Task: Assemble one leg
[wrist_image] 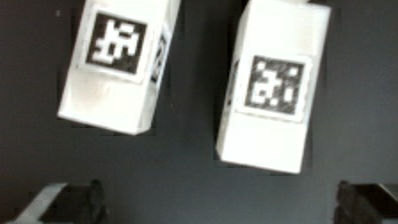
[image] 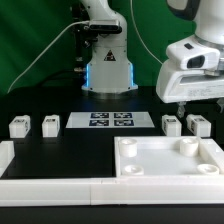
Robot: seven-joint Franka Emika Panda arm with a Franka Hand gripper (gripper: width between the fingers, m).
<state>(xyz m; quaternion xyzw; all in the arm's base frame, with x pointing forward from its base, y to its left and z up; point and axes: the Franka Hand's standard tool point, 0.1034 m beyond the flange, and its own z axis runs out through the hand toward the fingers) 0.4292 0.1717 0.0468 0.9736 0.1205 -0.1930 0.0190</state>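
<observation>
- white plastic legs lie in a row on the black table (image: 70,150). on the exterior view's left are the outer left leg (image: 18,127) and the inner left leg (image: 49,124). on its right are the inner right leg (image: 171,125) and the outer right leg (image: 197,125).
- between the two pairs the marker board (image: 110,122) lies flat.
- my gripper (image: 186,101) hangs above the right pair, clear of both.
- in the wrist view my gripper (wrist_image: 214,205) is spread wide and holds nothing. its fingertips (wrist_image: 63,205) stand far apart with only bare table between them.
- that view shows one leg (wrist_image: 116,65) and its neighbour (wrist_image: 276,85) side by side, near each other but not touching. each has its black-and-white tag facing the camera, and both lie tilted in the frame. i cannot tell which is the inner and which the outer.
- the large white slab (image: 170,165), with raised rim and corner sockets, lies on the table in front of the right pair, nearer the exterior camera.
</observation>
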